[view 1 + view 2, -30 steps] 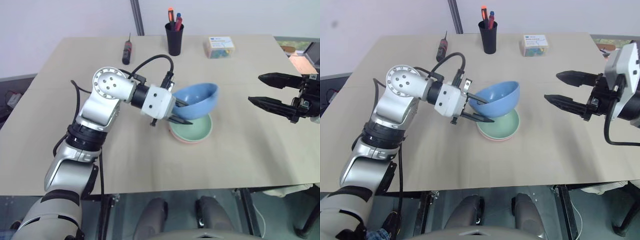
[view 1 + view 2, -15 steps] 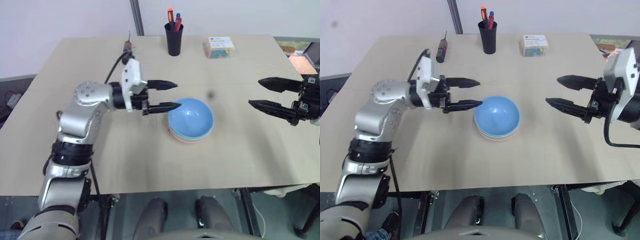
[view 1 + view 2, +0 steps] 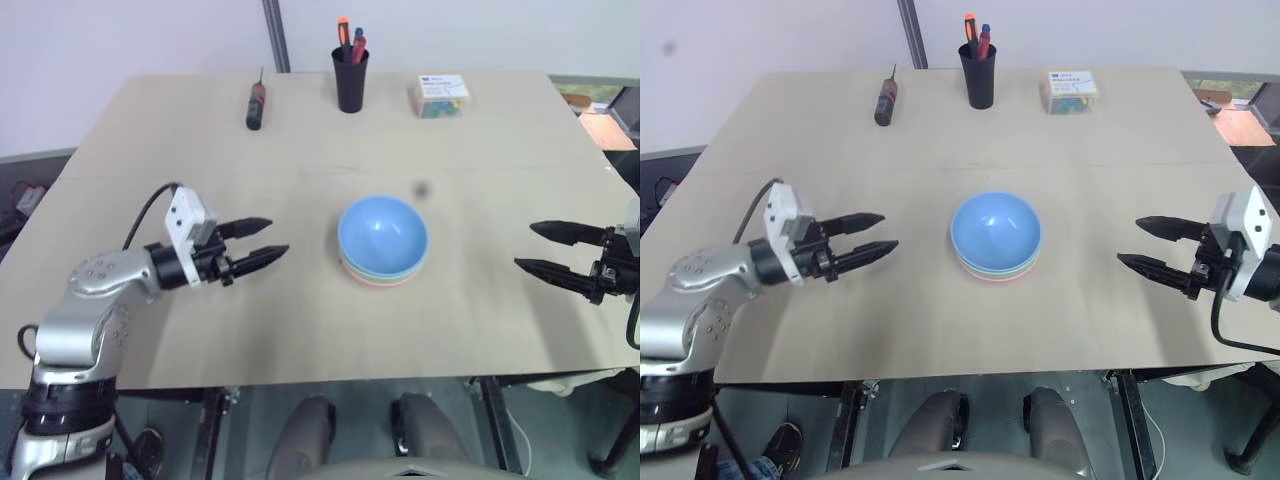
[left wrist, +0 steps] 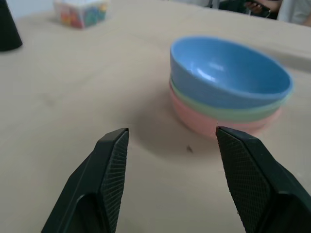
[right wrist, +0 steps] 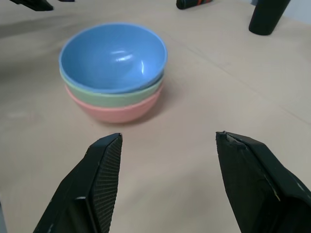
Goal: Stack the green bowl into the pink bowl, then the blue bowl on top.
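The three bowls stood nested in one stack near the middle of the bench [image 3: 300,330]. The pink bowl [image 4: 204,122] sat at the bottom, directly on the bench surface. The green bowl [image 4: 228,112] sat inside it, with only its rim band visible. The blue bowl [image 3: 383,234] sat on top, upright, and its interior was empty.

The left gripper [image 3: 262,240] hovered above the bench with its fingers [image 4: 112,160] spread apart and nothing between them. The stack lay ahead of the fingertips, well apart from them and clear of contact.

The right gripper [image 3: 540,248] stood on the opposite side of the stack, its fingers [image 5: 106,165] likewise spread apart and holding nothing. The stack lay ahead of these fingertips as well, well apart from them.

Beyond the stack, at the far side of the bench, a black cup [image 3: 350,78] held several pens upright. A small clear box [image 3: 441,95] containing coloured pieces stood near it, and a screwdriver [image 3: 256,102] lay flat.
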`<state>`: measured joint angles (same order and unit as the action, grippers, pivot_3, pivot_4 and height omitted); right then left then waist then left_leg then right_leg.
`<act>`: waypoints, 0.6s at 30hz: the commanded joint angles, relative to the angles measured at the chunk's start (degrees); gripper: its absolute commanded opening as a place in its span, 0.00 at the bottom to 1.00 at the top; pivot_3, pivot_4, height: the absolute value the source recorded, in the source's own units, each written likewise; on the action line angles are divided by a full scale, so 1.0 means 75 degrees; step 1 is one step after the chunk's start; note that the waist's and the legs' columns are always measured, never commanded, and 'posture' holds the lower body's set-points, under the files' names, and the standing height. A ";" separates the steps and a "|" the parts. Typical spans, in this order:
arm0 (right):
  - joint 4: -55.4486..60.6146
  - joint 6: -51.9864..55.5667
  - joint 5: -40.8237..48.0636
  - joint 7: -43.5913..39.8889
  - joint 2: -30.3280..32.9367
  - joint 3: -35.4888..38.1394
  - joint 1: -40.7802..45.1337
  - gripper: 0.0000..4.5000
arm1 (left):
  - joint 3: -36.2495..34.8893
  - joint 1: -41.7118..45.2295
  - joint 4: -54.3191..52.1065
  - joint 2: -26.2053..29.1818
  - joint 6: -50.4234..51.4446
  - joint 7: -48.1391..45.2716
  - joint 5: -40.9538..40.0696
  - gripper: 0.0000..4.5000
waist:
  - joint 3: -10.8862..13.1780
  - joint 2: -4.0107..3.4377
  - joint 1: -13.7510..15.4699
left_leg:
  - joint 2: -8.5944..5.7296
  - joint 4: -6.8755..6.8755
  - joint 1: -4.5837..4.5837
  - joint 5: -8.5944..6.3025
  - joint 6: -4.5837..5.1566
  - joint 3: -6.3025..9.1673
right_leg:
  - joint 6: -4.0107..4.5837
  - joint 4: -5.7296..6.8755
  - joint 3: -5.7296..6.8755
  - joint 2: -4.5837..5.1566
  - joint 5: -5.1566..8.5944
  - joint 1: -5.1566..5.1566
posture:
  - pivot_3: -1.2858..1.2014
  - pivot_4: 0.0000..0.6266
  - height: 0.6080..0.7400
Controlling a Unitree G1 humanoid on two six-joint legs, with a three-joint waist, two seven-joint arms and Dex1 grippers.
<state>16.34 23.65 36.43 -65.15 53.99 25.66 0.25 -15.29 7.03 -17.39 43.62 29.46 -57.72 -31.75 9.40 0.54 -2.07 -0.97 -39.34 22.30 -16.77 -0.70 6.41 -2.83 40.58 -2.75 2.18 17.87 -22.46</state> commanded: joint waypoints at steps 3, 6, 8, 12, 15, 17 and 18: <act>-0.0600 -0.1106 -0.0378 -0.0490 -0.0218 -0.0160 0.0149 0.72 | -0.0532 -0.0506 -0.0430 0.0203 -0.0424 0.0073 -0.0023 0.67 | 0.0013 -0.0013 0.0011 | 0.0007 0.0028 -0.0079 -0.0002 0.0000 0.0003 | 0.0002 -0.0031 0.0007 -0.0004 0.0001 0.0085 | 0.52 0.24 1.00; -0.0767 -0.1264 -0.0376 -0.0742 -0.0174 -0.0267 0.0235 0.72 | -0.0654 -0.0597 -0.0413 0.0150 -0.0640 0.0128 -0.0023 0.67 | 0.0013 -0.0014 0.0012 | 0.0012 0.0032 -0.0086 -0.0002 0.0001 0.0012 | 0.0001 -0.0066 0.0014 -0.0009 0.0000 0.0110 | 0.52 0.24 1.00; -0.0884 -0.1355 -0.0403 -0.0854 -0.0146 -0.0297 0.0271 0.72 | -0.0706 -0.0682 -0.0351 0.0091 -0.0933 0.0069 0.0021 0.67 | 0.0013 -0.0013 0.0013 | 0.0011 0.0032 -0.0084 -0.0003 0.0002 0.0010 | -0.0002 -0.0082 0.0014 -0.0006 -0.0002 0.0115 | 0.52 0.24 1.00; -0.1013 -0.1391 -0.0471 -0.0944 -0.0118 -0.0318 0.0303 0.72 | -0.0712 -0.0801 -0.0224 0.0050 -0.1277 0.0056 0.0075 0.67 | 0.0013 -0.0013 0.0028 | 0.0011 0.0036 -0.0073 -0.0011 0.0012 0.0015 | -0.0003 -0.0100 0.0020 0.0005 -0.0003 0.0112 | 0.52 0.24 1.00; -0.1072 -0.1406 -0.0486 -0.1066 -0.0120 -0.0325 0.0224 0.72 | -0.0697 -0.0939 -0.0228 -0.0026 -0.1540 0.0026 0.0073 0.67 | 0.0013 -0.0013 0.0033 | 0.0011 0.0052 -0.0073 -0.0013 0.0014 0.0013 | -0.0003 -0.0108 0.0020 0.0015 -0.0002 0.0109 | 0.52 0.24 1.00; -0.1107 -0.1439 -0.0539 -0.1106 -0.0128 -0.0340 0.0198 0.72 | -0.0696 -0.1031 -0.0242 -0.0067 -0.1714 -0.0035 0.0062 0.67 | 0.0013 -0.0013 0.0030 | 0.0011 0.0054 -0.0074 -0.0013 0.0014 0.0012 | -0.0002 -0.0110 0.0019 0.0029 -0.0002 0.0109 | 0.52 0.24 1.00; -0.1118 -0.1448 -0.0570 -0.1098 -0.0132 -0.0343 0.0200 0.72 | -0.0710 -0.1051 -0.0244 -0.0088 -0.1730 -0.0023 0.0016 0.67 | 0.0013 -0.0014 0.0031 | 0.0011 0.0054 -0.0074 -0.0013 0.0014 0.0012 | -0.0003 -0.0110 0.0019 0.0030 -0.0002 0.0110 | 0.52 0.24 1.00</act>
<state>7.83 13.92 31.95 -73.12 52.27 22.42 1.55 -18.77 -0.68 -18.42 43.01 18.23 -57.67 -31.02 9.50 0.44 -1.84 -0.88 -38.93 21.75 -16.87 -0.59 6.50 -2.85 39.76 -2.60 2.41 17.85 -21.63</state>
